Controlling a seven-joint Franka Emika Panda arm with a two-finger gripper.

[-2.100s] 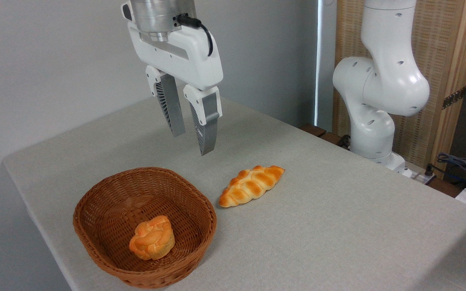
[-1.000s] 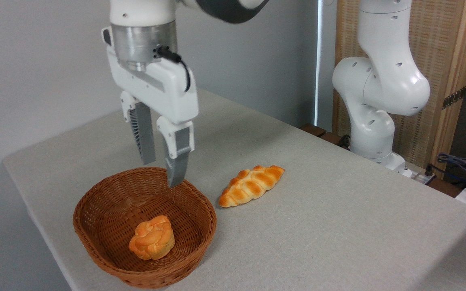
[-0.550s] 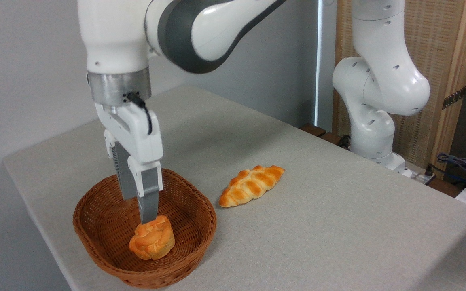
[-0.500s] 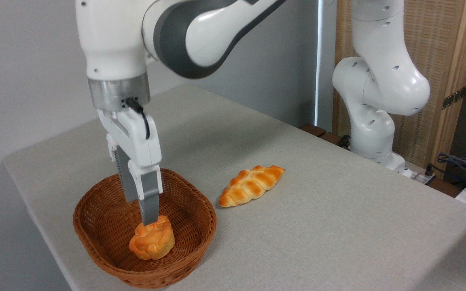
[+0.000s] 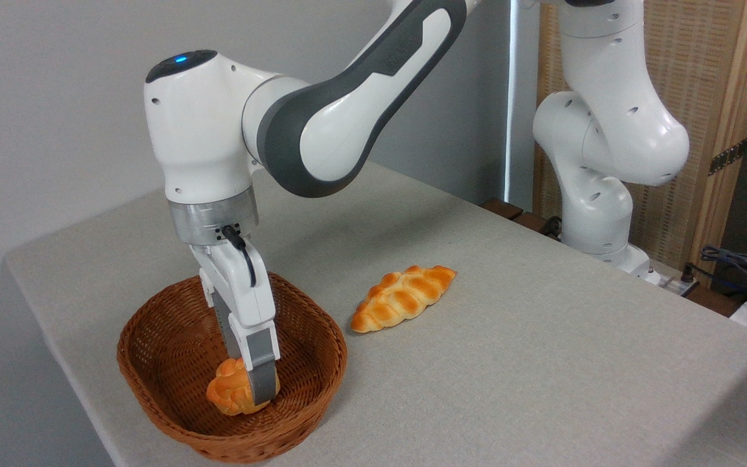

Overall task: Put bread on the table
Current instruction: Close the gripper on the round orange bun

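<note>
Pincer (image 5: 251,388) down in basket (image 5: 153,383) — fingers straddling bread (image 5: 227,392)

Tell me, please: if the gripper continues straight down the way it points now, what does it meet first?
The gripper is already down around the bread, so the bun comes first, then the floor of the wicker basket just beneath it. Whether it already touches is unclear.

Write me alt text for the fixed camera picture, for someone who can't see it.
A white robot arm's end effector reaches down into a brown woven wicker basket, its near finger against a small round orange-golden bun. Beside the basket, a longer braided golden loaf lies on the grey-beige cloth-covered table.
</note>
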